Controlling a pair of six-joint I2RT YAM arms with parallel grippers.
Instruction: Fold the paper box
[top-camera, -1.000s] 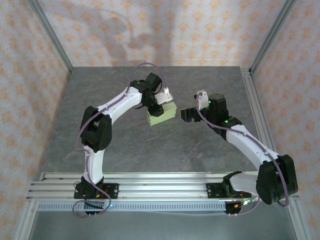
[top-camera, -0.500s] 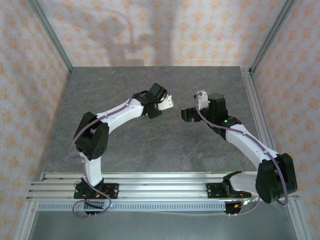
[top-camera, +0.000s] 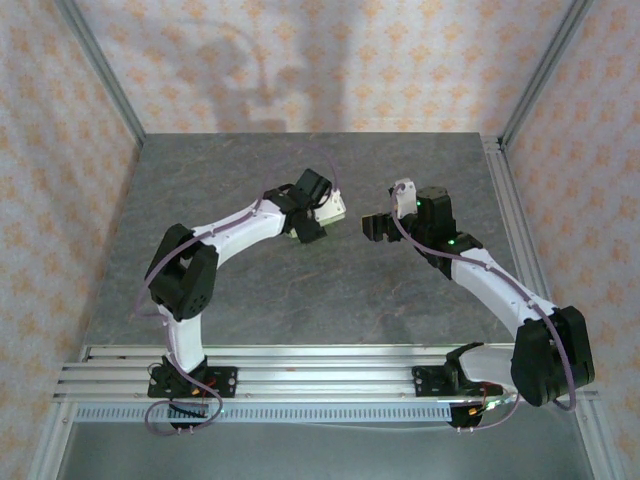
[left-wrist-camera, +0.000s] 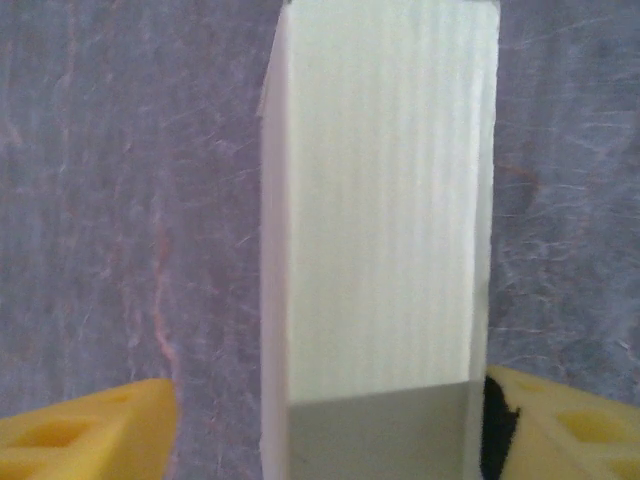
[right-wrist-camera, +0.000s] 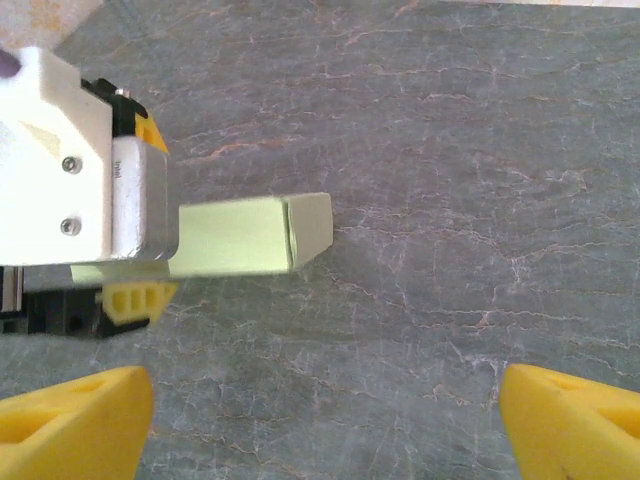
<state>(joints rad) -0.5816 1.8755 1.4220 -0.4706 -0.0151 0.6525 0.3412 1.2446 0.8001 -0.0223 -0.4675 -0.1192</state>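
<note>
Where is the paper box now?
The pale green card box lies on the grey table left of centre in the right wrist view, under the left tool.

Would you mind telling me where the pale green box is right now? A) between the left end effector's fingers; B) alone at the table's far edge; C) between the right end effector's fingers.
A: in the left wrist view the box runs up the middle between the two yellow fingers of the left end effector, while the right end effector sits apart from it.
</note>
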